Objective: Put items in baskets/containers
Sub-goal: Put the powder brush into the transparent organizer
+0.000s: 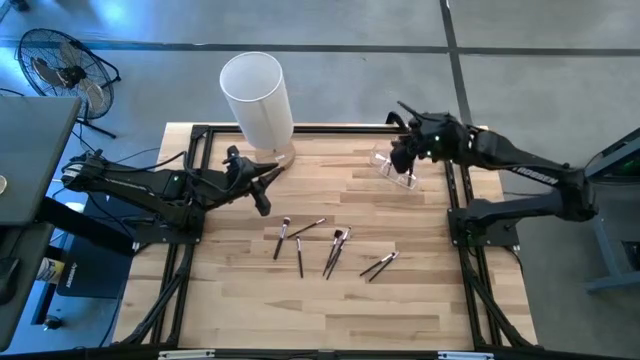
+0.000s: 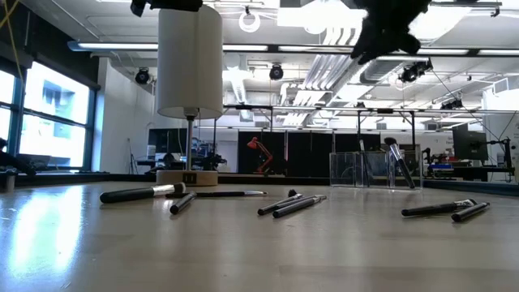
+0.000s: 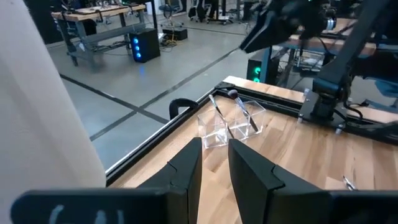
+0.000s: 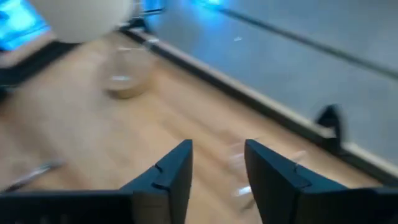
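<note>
Brushes (image 1: 335, 248) lie scattered mid-table (two already in the clear holder (image 1: 395, 165)), look light, stiff, roll-prone, best pinched mid-handle; right gripper (image 4: 214, 168) above the holder and left gripper (image 3: 213, 163) by the white cylinder (image 1: 257, 95), both parted, empty.

Wooden table (image 1: 240, 300) carries scattered brushes (image 1: 336, 250), white cylinder (image 1: 258, 97), clear holder (image 1: 393, 168).
</note>
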You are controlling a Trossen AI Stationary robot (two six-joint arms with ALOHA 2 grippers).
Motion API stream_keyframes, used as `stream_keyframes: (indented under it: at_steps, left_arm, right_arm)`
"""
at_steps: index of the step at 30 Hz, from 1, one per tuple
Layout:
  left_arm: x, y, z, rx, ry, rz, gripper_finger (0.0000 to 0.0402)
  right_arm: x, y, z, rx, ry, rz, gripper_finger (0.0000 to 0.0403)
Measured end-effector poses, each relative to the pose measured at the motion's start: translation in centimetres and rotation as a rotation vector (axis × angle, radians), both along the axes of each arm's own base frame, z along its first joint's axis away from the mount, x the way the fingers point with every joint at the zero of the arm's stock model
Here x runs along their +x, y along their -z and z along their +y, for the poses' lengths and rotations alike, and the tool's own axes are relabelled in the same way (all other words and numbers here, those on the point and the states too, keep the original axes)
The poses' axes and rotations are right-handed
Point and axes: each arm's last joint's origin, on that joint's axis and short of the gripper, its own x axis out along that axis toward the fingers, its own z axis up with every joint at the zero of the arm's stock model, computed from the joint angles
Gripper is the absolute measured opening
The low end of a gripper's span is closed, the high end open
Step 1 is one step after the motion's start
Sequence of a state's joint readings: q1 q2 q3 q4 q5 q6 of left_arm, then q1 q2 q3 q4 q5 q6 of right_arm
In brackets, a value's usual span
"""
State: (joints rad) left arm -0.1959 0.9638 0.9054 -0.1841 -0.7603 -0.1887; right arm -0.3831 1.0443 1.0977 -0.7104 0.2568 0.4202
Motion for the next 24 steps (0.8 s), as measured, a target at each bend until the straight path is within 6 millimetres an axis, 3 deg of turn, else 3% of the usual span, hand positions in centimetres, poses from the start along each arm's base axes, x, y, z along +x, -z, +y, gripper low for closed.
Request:
stream_keyframes:
  at_steps: [3, 7, 12, 18, 24]
  left_arm:
    - [0.0, 0.2, -0.1, -0.009, 0.052, 0.027, 0.0076]
    - [-0.1, 0.9, -0.2, -0.033, 0.104, 0.085, 0.0081]
    - [-0.3, 1.6, -0.3, -0.134, 0.119, 0.115, 0.0122]
    - [0.1, 2.5, -0.4, -0.254, 0.074, 0.120, 0.0178]
    - [1.4, 3.5, -0.7, -0.374, 0.026, 0.101, 0.0183]
  right_arm:
    - [1.1, 0.1, 2.1, 0.093, -0.072, -0.011, 0.0080]
    - [2.8, 1.8, 5.0, 0.228, -0.133, 0.070, 0.0010]
    - [4.5, 4.8, 8.3, 0.360, -0.114, 0.242, 0.0024]
    - [5.2, 7.3, 11.4, 0.407, -0.088, 0.405, 0.0004]
    - [4.9, 9.8, 13.1, 0.338, -0.141, 0.485, 0.0003]
